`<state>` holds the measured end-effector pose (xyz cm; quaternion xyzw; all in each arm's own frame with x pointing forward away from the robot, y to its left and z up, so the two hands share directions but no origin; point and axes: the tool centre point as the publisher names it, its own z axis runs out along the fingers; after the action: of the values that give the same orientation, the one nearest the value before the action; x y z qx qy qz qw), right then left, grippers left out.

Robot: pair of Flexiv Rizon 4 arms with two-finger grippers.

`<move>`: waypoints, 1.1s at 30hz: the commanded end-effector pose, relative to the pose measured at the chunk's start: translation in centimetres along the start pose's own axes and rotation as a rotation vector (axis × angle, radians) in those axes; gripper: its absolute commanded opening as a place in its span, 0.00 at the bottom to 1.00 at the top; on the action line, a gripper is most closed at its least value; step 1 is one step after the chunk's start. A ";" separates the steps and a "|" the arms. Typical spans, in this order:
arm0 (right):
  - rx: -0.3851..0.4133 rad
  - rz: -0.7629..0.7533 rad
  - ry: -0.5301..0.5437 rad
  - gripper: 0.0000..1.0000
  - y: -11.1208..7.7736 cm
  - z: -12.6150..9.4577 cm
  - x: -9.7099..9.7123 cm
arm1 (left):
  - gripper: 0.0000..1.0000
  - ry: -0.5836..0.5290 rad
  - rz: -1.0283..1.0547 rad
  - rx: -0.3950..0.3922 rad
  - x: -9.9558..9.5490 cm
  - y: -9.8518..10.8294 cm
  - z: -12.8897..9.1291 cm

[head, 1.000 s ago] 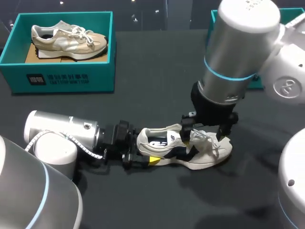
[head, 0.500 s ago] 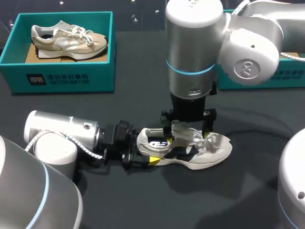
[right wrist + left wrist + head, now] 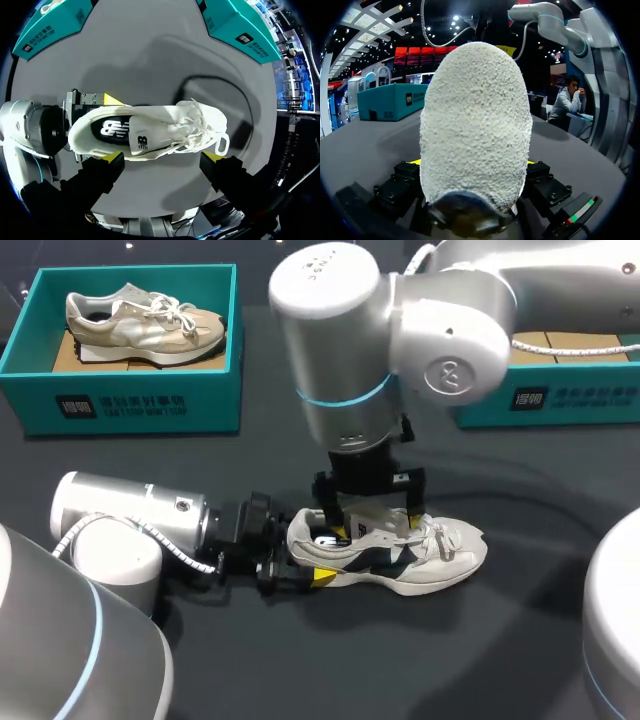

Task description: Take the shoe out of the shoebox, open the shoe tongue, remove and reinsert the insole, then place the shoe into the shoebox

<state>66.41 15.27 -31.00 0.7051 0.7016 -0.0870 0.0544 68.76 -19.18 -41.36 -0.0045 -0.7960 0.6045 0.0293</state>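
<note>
Meanwhile the teal shoebox (image 3: 140, 408) holds a beige shoe (image 3: 145, 322), left pincer (image 3: 296, 562) clamps the white shoe (image 3: 425, 558), right pincer (image 3: 367, 519) gapes wide.

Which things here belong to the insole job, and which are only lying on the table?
Job: white shoe, its black insole, left tool gripping the heel, open right tool above the shoe, probably the right shoebox.
Lying about: left shoebox with a beige shoe inside.
</note>
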 end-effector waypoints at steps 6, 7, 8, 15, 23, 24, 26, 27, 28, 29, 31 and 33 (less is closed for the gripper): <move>0.003 0.040 -0.162 1.00 0.9 0.6 1.9 | 0.00 -0.001 0.000 -0.001 0.1 0.1 0.0; 0.002 0.045 -0.166 1.00 0.9 0.6 2.0 | 0.00 -0.001 0.000 -0.001 0.1 0.1 0.0; 0.003 0.052 -0.179 1.00 1.0 0.7 2.1 | 0.00 -0.001 0.000 -0.001 0.1 0.1 0.0; -0.033 0.072 -0.232 1.00 1.1 1.5 2.1 | 0.00 -0.001 0.000 -0.001 0.1 0.1 0.0; -0.066 0.094 -0.286 1.00 1.5 2.6 2.2 | 0.00 -0.001 0.000 -0.001 0.1 0.1 0.0; -0.066 0.099 -0.289 1.00 1.6 2.7 2.2 | 0.00 -0.001 0.000 -0.001 0.1 0.1 0.0; -0.069 0.115 -0.300 1.00 1.6 2.9 2.1 | 0.00 -0.001 0.000 -0.001 0.1 0.1 0.0; -0.069 0.121 -0.306 1.00 1.6 3.0 2.0 | 0.00 -0.001 0.000 -0.001 0.1 0.1 0.0; -0.071 0.126 -0.310 1.00 1.6 3.1 2.0 | 0.00 -0.001 0.000 -0.001 0.1 0.1 0.0; -0.073 0.131 -0.315 1.00 1.6 3.2 1.9 | 0.00 -0.001 0.000 -0.001 0.1 0.1 0.0; -0.079 0.135 -0.319 1.00 1.5 3.5 1.6 | 0.00 -0.001 0.000 -0.001 0.1 0.1 0.0; -0.089 0.136 -0.324 1.00 1.5 3.7 1.2 | 0.00 -0.001 0.000 -0.001 0.1 0.1 0.0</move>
<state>68.79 15.26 -34.49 0.6882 0.6903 -0.1572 0.1589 68.76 -19.19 -41.36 -0.0045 -0.7960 0.6046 0.0293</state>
